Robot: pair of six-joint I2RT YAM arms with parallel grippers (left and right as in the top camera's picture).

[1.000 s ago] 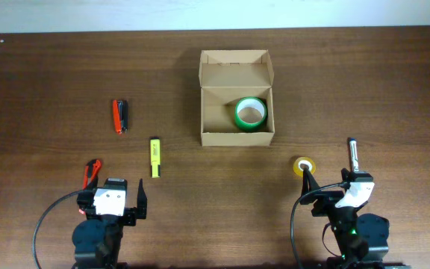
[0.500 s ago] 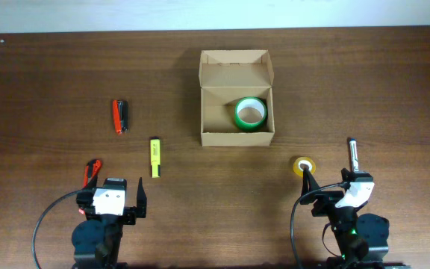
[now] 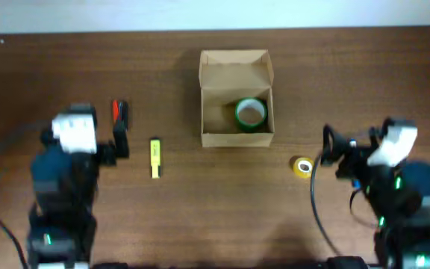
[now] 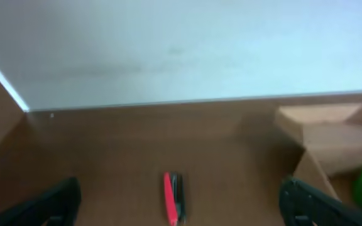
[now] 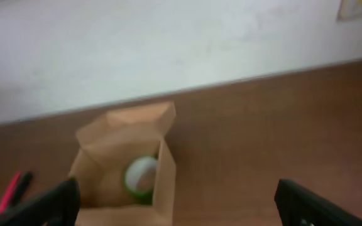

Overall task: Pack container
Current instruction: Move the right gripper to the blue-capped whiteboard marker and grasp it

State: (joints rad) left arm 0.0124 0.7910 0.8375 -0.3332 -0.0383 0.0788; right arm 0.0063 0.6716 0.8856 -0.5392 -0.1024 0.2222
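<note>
- Left hand and right hand both gape wide, holding nothing.
- One plain cardboard box, rectangular, flap up, sits on the dark wood-grain worktop.
- Two tape rings: a green roll inside the box, a yellow roll outside, near it.
- One yellow marker; one red-and-black pen.

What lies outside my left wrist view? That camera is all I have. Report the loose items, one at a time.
Observer: A yellow marker lies on the table, to the right of the red-and-black tool and closer to the arms' side.
Operator: Go on. Tell me what is by the right arm.
Observer: A yellow tape roll lies flat outside the container, off its front right corner.
Operator: Now the inside of the container.
Observer: One green tape roll lies flat in it, toward the right wall.
</note>
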